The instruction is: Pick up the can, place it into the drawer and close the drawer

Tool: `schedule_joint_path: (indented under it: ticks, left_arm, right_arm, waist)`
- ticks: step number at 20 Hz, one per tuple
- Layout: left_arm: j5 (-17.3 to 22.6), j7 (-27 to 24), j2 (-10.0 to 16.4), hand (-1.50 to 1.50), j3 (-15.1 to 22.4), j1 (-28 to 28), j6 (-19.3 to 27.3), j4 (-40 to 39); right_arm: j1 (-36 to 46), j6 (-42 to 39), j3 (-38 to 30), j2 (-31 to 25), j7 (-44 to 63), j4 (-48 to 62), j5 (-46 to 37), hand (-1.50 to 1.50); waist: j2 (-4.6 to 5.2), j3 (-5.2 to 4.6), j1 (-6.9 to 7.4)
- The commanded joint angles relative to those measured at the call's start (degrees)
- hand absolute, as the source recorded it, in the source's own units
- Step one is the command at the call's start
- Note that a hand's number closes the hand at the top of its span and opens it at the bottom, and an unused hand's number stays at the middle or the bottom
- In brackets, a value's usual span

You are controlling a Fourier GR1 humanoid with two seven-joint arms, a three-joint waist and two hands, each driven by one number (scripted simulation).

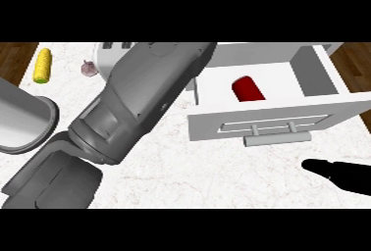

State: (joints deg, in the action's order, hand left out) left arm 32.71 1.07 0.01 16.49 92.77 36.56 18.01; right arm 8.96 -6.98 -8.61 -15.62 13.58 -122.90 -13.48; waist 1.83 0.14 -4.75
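Note:
The red can [247, 88] lies on its side inside the open white drawer [257, 120], near the middle of its floor, with nothing touching it. The drawer's front panel faces me, and its grey handle [272, 140] sticks out toward the counter's near side. My right hand [340, 175] is low at the right edge, below and right of the handle, open, with only its thumb in view, pointing left, and nothing in it. My left forearm [145, 98] runs diagonally from the lower left up to the top edge, and its hand is cut off there.
A yellow corn cob [43, 65] and a small garlic bulb [88, 68] lie at the counter's far left. A large grey cylinder [22, 117] stands at the left edge. Wooden floor shows beyond both far corners of the marble counter [217, 176].

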Motion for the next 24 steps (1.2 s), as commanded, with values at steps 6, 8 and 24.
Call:
schedule_joint_path:
  ticks: [6,8,24]
  left_arm:
    - [2.79,-1.53,-0.01,-1.5,0.62,0.6,0.78,0.27]
    - [1.79,-3.01,-0.01,-1.5,-0.58,1.4,-0.1,-2.4]
    - [-0.75,-0.08,2.29,-1.5,-0.97,-0.15,-1.55,-0.07]
  right_arm:
    - [6.66,3.05,10.09,-2.49,-5.93,12.26,-19.32,-1.5]
    - [9.17,2.93,11.06,-3.27,-4.85,14.74,-21.88,-1.5]
    - [25.6,21.01,15.14,3.05,-15.83,57.77,-40.97,-1.5]
  waist:
    - [-0.38,-0.02,1.77]
    - [-0.26,-0.07,2.42]
    - [-1.19,-0.08,6.42]
